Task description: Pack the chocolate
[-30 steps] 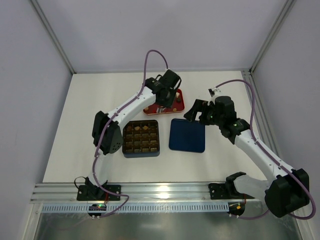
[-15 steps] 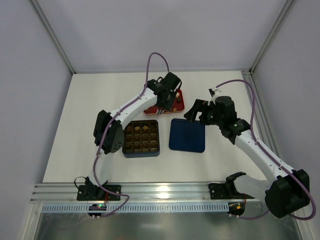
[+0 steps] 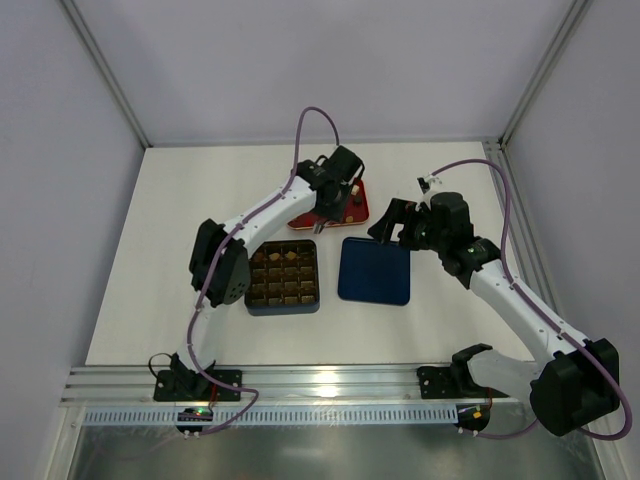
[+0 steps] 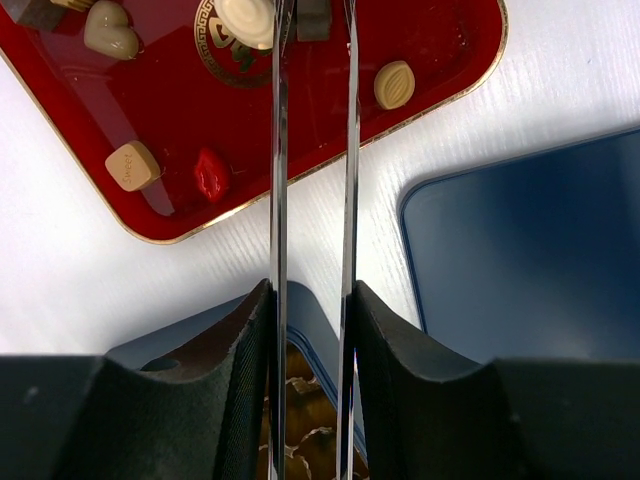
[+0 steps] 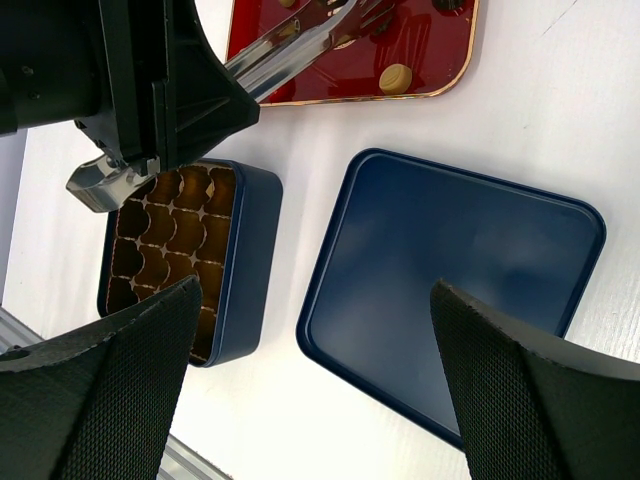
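Our left gripper [image 4: 312, 300] squeezes metal tongs [image 4: 278, 150], the blades nearly together, stretched over the red tray [image 4: 170, 100] at upper left. There we see several pieces of chocolate [image 4: 132, 165], and a dark piece [image 4: 313, 18] sits between the tips. Our right gripper [image 5: 315, 290] hangs spread wide and empty above one navy lid [image 5: 450, 260], beside one box [image 5: 245, 260].

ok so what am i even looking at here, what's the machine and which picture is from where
Two robot arms are bolted to a white table. One picture looks down from above; the other two come from cameras on each wrist. The left pincer grips metal tongs, reaching over a red tray of small chocolates. Nearer the arms sit a dark box with gridded compartments and a flat blue lid. The right pincer hangs open by the lid, holding nothing.
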`<act>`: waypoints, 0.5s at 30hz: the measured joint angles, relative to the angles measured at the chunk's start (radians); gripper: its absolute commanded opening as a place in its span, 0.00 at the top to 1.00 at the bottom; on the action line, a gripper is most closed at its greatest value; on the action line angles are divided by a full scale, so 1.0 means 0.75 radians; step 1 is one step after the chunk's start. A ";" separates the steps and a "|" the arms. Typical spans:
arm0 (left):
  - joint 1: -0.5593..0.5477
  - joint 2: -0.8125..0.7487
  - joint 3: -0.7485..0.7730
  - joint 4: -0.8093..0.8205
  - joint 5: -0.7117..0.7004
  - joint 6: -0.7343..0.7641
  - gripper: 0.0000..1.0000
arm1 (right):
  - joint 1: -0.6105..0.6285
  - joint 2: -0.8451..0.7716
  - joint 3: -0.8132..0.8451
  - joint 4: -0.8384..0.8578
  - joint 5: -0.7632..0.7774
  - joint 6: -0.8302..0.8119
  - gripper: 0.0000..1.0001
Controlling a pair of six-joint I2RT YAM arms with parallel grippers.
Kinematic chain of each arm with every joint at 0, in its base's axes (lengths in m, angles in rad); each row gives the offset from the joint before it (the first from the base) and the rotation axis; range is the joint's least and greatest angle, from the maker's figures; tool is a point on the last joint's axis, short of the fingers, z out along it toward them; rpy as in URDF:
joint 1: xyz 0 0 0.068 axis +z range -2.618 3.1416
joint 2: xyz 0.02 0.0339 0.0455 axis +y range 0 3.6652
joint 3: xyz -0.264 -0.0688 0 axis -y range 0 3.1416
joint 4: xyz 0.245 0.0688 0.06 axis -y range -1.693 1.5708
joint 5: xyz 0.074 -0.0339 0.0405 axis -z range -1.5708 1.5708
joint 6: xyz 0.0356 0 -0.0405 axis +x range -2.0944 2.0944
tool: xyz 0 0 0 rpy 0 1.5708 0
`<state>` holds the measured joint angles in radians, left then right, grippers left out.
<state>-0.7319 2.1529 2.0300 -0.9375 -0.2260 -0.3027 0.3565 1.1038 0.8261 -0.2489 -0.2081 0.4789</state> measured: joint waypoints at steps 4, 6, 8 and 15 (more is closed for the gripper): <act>0.000 0.002 -0.001 -0.002 -0.001 0.000 0.65 | 0.000 0.000 -0.001 0.000 0.000 0.000 0.05; 0.000 0.002 -0.003 -0.001 -0.002 0.000 0.65 | 0.000 0.000 -0.002 0.001 -0.001 0.001 0.05; 0.000 0.002 -0.012 -0.001 -0.003 0.000 0.64 | 0.000 0.000 -0.002 0.001 -0.001 0.001 0.05; 0.000 0.002 -0.035 -0.003 -0.004 -0.001 0.64 | 0.000 0.000 -0.002 0.001 -0.001 0.001 0.05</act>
<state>-0.7319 2.1540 2.0037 -0.9398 -0.2287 -0.3035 0.3565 1.1038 0.8246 -0.2485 -0.2085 0.4797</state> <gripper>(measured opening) 0.366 0.952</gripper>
